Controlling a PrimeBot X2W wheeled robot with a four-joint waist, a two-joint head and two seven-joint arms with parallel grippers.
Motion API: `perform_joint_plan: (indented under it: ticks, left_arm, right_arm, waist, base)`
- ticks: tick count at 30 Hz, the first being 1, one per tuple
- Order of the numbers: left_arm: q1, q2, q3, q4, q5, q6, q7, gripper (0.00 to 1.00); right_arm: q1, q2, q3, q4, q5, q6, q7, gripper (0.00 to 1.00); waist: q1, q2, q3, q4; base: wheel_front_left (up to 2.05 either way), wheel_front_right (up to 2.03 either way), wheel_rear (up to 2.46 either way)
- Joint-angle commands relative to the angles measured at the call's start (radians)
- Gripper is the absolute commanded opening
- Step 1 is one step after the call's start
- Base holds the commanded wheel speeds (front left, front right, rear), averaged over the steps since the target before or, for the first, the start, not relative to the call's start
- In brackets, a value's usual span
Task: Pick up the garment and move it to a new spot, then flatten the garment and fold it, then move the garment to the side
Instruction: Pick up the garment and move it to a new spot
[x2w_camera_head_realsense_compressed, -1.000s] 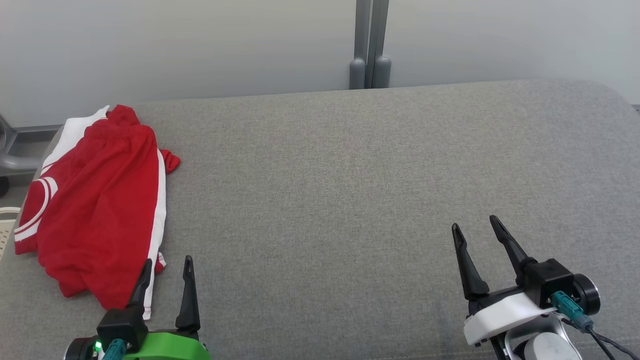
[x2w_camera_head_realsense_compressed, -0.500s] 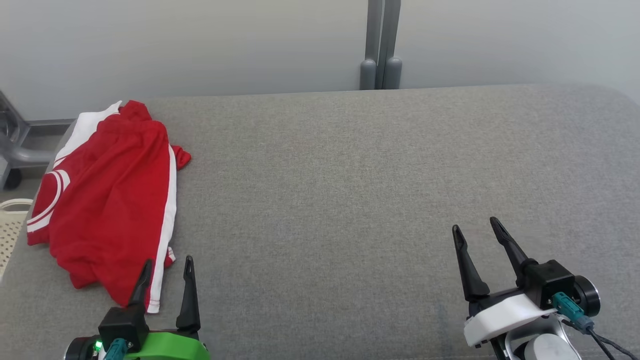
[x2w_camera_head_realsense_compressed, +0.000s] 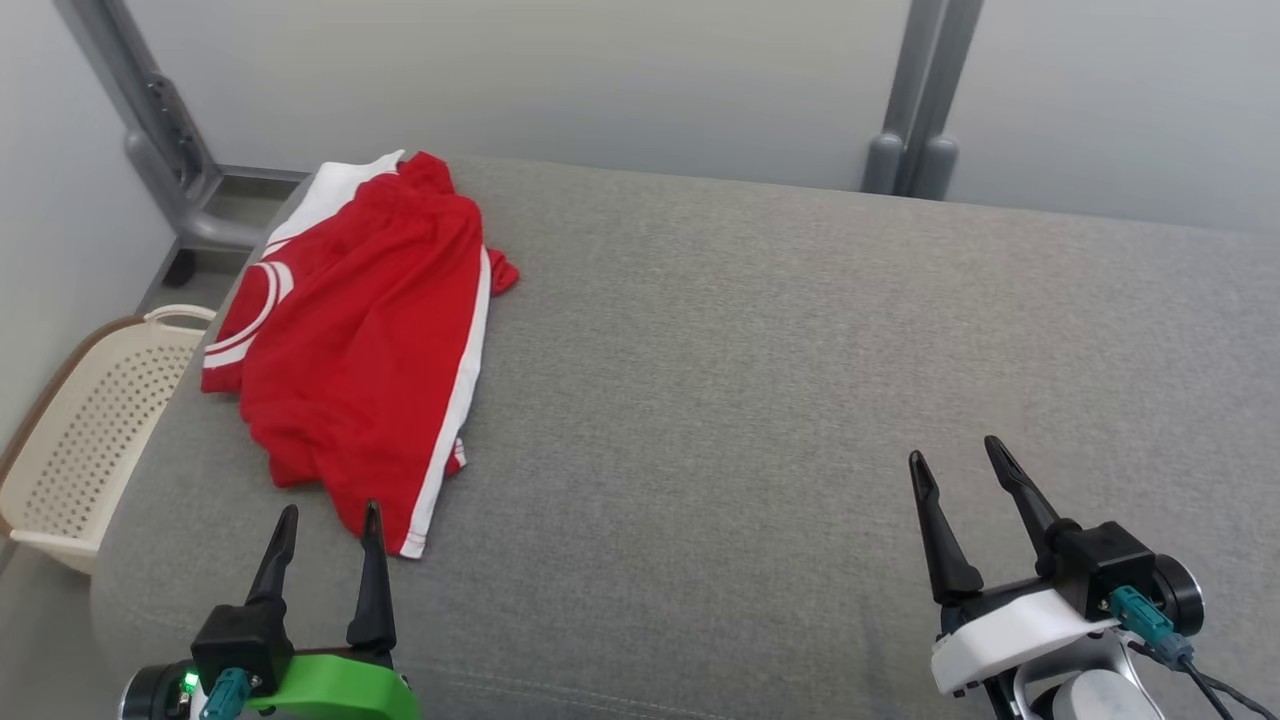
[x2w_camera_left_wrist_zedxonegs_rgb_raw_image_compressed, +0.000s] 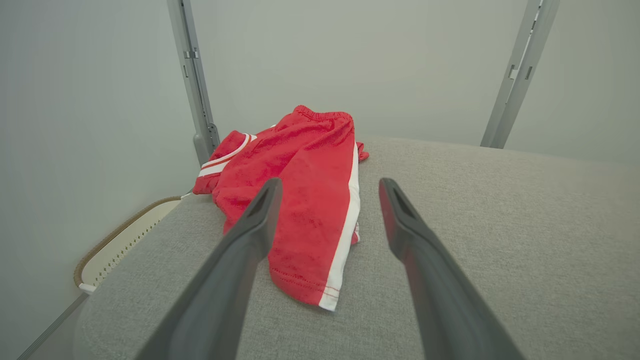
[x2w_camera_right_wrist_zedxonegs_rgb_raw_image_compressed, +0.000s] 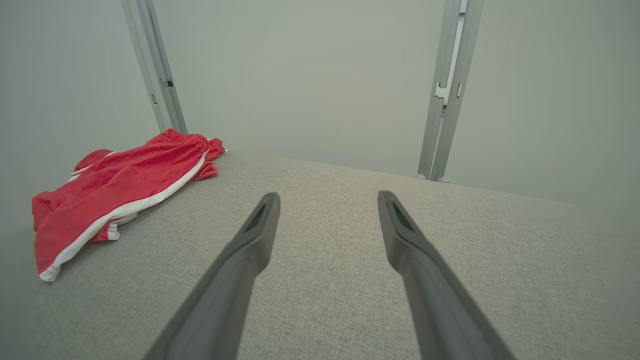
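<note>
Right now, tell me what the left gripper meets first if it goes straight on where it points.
That can't be told: the red garment lies just ahead of the left gripper, but the gripper's height above the cushion is unclear, and so is whether it would meet the garment or pass over it.

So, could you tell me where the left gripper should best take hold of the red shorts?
Probably the near hem corner of the red shorts, by the white stripe: it lies flat and free on the grey cushion, just ahead of the open left gripper. Come down from above, on the robot's side.

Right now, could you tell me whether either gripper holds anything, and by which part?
Nothing is held: the left gripper and right gripper are open and empty, the garment ungripped.
</note>
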Motion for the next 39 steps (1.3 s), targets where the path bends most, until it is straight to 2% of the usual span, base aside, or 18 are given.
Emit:
perform_joint_plan:
  ticks: [1, 8, 15, 21, 25, 33, 39]
  left_arm:
    - [0.002, 0.003, 0.005, -0.003, 0.004, -0.002, -0.003, 1.0]
    - [0.018, 0.002, 0.014, -0.014, -0.009, 0.0, -0.003, 1.0]
    - [0.011, 0.006, 0.019, -0.015, -0.004, -0.009, -0.003, 1.0]
    - [-0.018, 0.021, 0.019, -0.011, -0.012, -0.012, 0.005, 1.0]
    - [-0.074, 0.05, 0.012, -0.019, -0.008, -0.023, 0.04, 1.0]
    - [-0.301, 0.125, -0.007, 0.034, -0.011, -0.049, 0.154, 1.0]
    - [-0.468, 0.152, -0.022, 0.142, -0.017, -0.057, 0.229, 1.0]
  right_arm:
    - [0.008, -0.004, -0.001, -0.002, 0.01, 0.0, -0.004, 1.0]
    - [0.005, -0.005, 0.012, -0.002, 0.016, 0.0, -0.004, 1.0]
    - [-0.002, -0.005, 0.019, -0.005, 0.02, 0.0, -0.004, 1.0]
    - [-0.001, -0.005, -0.001, -0.006, 0.007, 0.0, -0.004, 1.0]
    - [-0.022, -0.005, -0.013, -0.011, -0.006, 0.0, -0.004, 1.0]
    - [-0.063, -0.005, -0.019, -0.022, -0.027, 0.0, -0.004, 1.0]
    - [-0.097, -0.005, -0.015, -0.029, -0.042, 0.0, -0.004, 1.0]
  waist:
    - [0.0, 0.0, -0.001, 0.11]
    - [0.0, 0.0, -0.004, 0.205]
    - [0.0, 0.0, 0.004, 0.225]
    - [0.0, 0.0, 0.022, 0.194]
    - [0.0, 0.0, 0.048, 0.157]
    - [0.0, 0.0, 0.112, 0.07]
    - [0.0, 0.0, 0.168, 0.011]
  base:
    - [0.0, 0.0, 0.0]
    - [0.0, 0.0, 0.0]
    - [0.0, 0.0, 0.0]
    - [0.0, 0.0, 0.0]
    - [0.0, 0.0, 0.0]
    - [0.0, 0.0, 0.0]
    - [0.0, 0.0, 0.0]
